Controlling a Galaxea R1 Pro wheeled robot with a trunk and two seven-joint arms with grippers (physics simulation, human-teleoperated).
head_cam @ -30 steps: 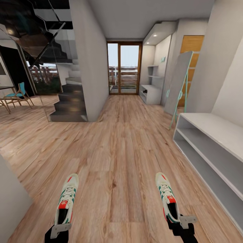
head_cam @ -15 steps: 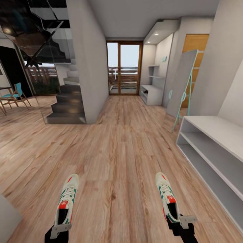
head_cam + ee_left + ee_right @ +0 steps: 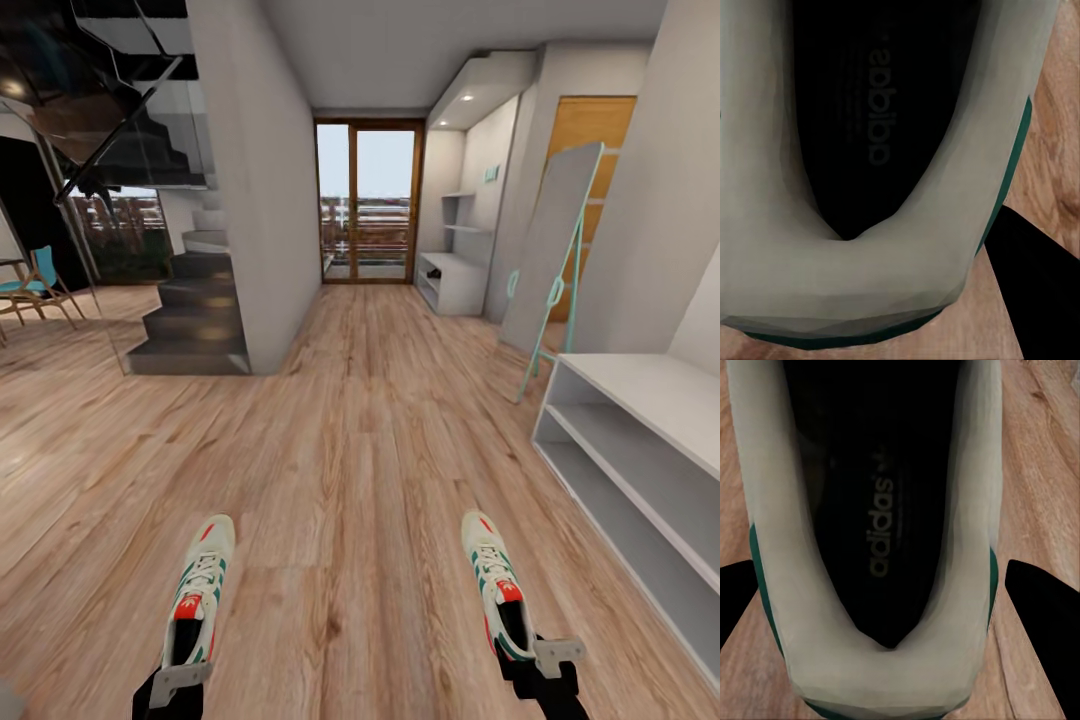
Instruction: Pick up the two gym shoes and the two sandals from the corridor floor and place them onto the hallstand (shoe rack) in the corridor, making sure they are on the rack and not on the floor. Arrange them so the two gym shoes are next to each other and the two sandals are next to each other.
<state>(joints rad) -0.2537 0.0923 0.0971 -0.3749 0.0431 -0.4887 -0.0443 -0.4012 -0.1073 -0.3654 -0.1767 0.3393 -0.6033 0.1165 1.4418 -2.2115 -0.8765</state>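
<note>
Two white gym shoes with green stripes and red tongues hang above the corridor floor (image 3: 350, 480), toes pointing ahead. My left gripper (image 3: 177, 682) is shut on the heel of the left gym shoe (image 3: 200, 585) (image 3: 892, 247). My right gripper (image 3: 542, 657) is shut on the heel of the right gym shoe (image 3: 493, 580) (image 3: 881, 585), with a black finger (image 3: 1050, 615) on each side of it. The hallstand (image 3: 452, 275) stands far ahead on the right, near the glass door. A small dark shape lies under its low top, too far to identify. The sandals cannot be made out.
A plain low grey two-shelf bench (image 3: 640, 440) runs along the right wall close by. A leaning mirror on a teal frame (image 3: 550, 260) stands just beyond it. A wall corner and dark stairs (image 3: 195, 320) stand on the left. A glass door (image 3: 368, 200) closes the corridor's end.
The whole view has shifted: the camera has advanced along the corridor, so the bench, mirror and stairs have slid outward. Both shoes stay held in the same place.
</note>
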